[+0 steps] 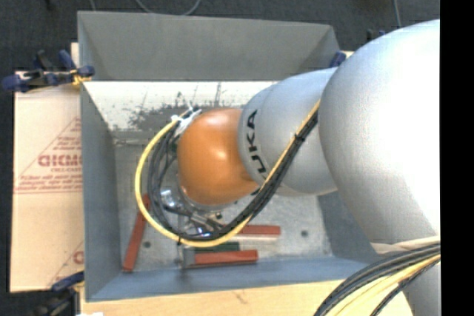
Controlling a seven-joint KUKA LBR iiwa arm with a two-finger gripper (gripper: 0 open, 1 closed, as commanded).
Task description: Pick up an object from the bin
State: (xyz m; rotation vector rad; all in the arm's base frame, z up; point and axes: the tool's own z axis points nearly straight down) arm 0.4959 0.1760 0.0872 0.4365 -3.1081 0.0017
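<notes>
Just beside the hand (187, 227), on the side toward the bin's near wall, lies a flat red-brown stick (226, 257), stretched along that wall. It looks to me the likeliest thing to be picked. A thin dark green strip (222, 246) lies right alongside it, a shade closer to the hand, though I cannot say whether the two touch. Past that, on the arm's side of the hand, an orange-red stick (259, 231) lies flat on the floor. Off on the hand's other side, well apart from the rest, a second red-brown stick (134, 240) slants along the bin's side wall.

The hand sits low in the grey bin (207, 48), close to the floor. It is tucked under the orange cover (211, 155) on the wrist and ringed by a loop of yellow and black cables (148, 159), so I cannot tell whether it is wide or narrow. I can see nothing in its hold. The silver arm (370, 144) slopes down over the bin's right side wall.

By my reckoning the reach into the bin is made, but the pick is not. Every stick lies on the floor, none raised. The hand has yet to close on one and lift it clear of the walls.
</notes>
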